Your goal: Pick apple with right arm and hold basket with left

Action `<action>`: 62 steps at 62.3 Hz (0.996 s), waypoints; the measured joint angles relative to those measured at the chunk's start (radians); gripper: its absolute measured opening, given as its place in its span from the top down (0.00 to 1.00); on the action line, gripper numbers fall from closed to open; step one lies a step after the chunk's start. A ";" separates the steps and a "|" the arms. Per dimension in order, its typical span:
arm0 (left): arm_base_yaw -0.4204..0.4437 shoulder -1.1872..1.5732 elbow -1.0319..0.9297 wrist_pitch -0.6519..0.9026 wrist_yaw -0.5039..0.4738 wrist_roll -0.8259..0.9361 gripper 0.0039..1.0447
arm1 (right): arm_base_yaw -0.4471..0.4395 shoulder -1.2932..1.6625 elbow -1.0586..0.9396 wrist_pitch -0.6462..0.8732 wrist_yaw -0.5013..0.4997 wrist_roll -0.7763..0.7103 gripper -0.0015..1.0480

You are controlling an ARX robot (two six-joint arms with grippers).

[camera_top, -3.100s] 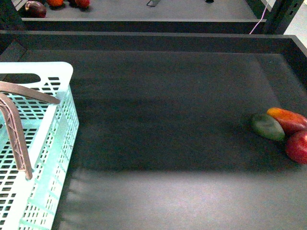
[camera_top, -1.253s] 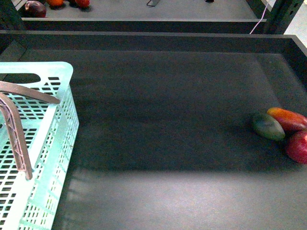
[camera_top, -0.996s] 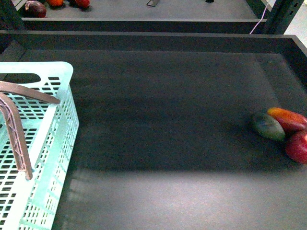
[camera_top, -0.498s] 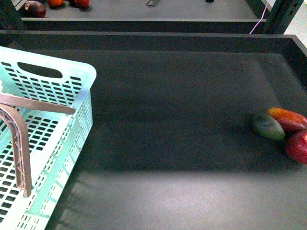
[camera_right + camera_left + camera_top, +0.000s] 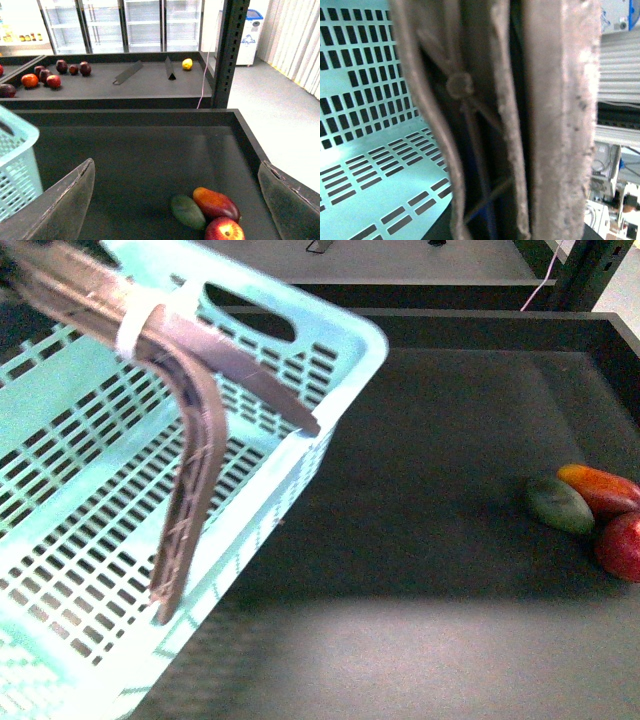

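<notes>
The apple [image 5: 620, 545] lies at the far right of the dark tray, touching two oblong fruits. In the right wrist view the apple [image 5: 224, 229] shows its yellowish stem patch. It sits below and ahead of my open right gripper [image 5: 176, 169], which holds nothing between its grey pads [image 5: 70, 200]. The mint basket [image 5: 345, 335] hangs tilted over the tray's left half, close to the camera. Its brownish lattice handle [image 5: 190, 470] carries a white zip tie [image 5: 135, 325]. My left gripper [image 5: 485, 150] is shut on that handle [image 5: 462, 90], which fills the left wrist view.
A dark green fruit [image 5: 558, 505] and a red-orange fruit [image 5: 600, 490] lie against the apple near the tray's right wall [image 5: 620, 350]. A dark upright post [image 5: 231, 50] stands behind the tray. The shelf beyond holds several dark red fruits [image 5: 45, 77].
The basket has risen from the tray's left edge and swung right and toward the camera, tilting as it went. The apple and the two oblong fruits have stayed put.
</notes>
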 joint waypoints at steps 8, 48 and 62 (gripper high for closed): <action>-0.090 0.032 0.074 -0.019 -0.015 0.010 0.85 | 0.000 0.000 0.000 0.000 0.000 0.000 0.08; -0.334 0.091 0.166 -0.035 -0.001 0.102 0.85 | 0.000 0.000 0.000 0.000 0.000 0.000 0.08; -0.335 0.092 0.166 -0.035 0.005 0.102 0.85 | 0.000 0.000 0.000 0.000 0.000 0.000 0.08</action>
